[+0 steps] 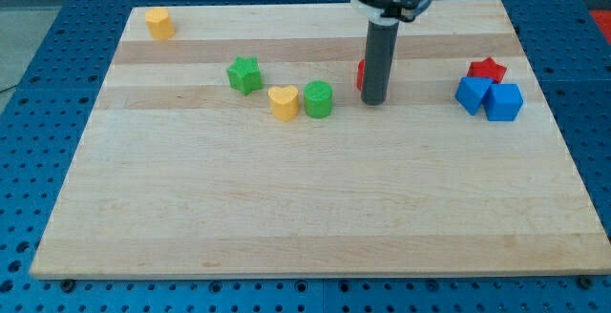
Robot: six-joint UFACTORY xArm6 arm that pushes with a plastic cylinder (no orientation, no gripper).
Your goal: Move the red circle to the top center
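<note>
Our tip (373,101) sits just right of and nearer than the red circle (361,74), mostly hiding it. The tool is a bare rod, grasping nothing. We should swing behind its near side, then push straight toward the counter's (286,208) far centre.

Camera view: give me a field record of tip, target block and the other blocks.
tip: my tip right of centre, in front of target
target: red circle, mostly hidden behind rod
near left: green cylinder beside yellow heart; green star
top left: yellow block
right cluster: red star, two blue blocks
</note>
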